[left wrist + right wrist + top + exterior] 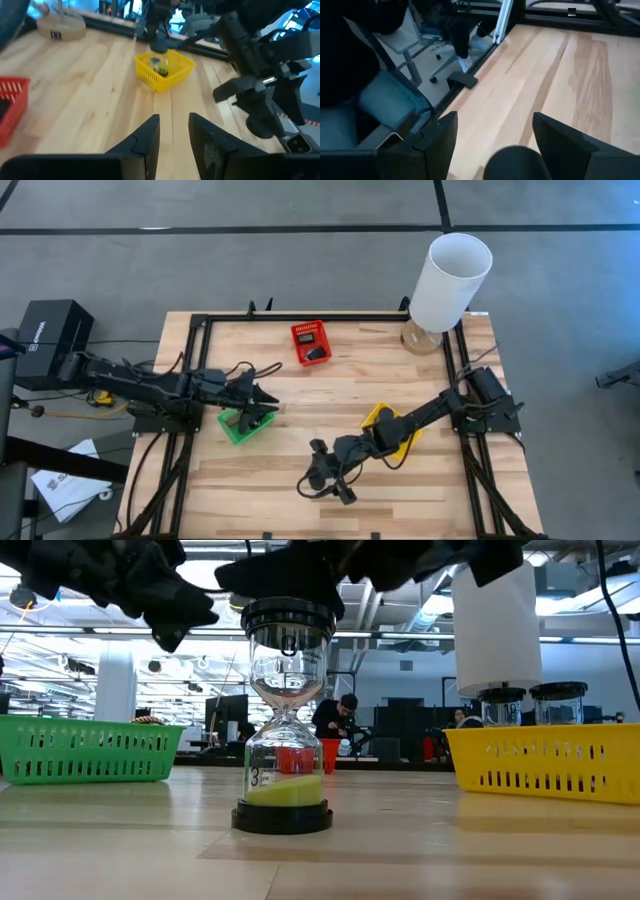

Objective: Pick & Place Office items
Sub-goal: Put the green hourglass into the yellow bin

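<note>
Low view: an hourglass [285, 720] stands upright on the desk — glass, light, fragile, slippery. Take its black top cap. Right pincer [322, 477] gapes wide, empty, above it; left pincer [172, 135] narrowly parted, empty.

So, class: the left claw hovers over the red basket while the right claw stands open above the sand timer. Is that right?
Not quite. The high view shows the left claw over the green basket, not the red basket, which stands apart. The rest holds: the right claw stands open above the sand timer.
</note>
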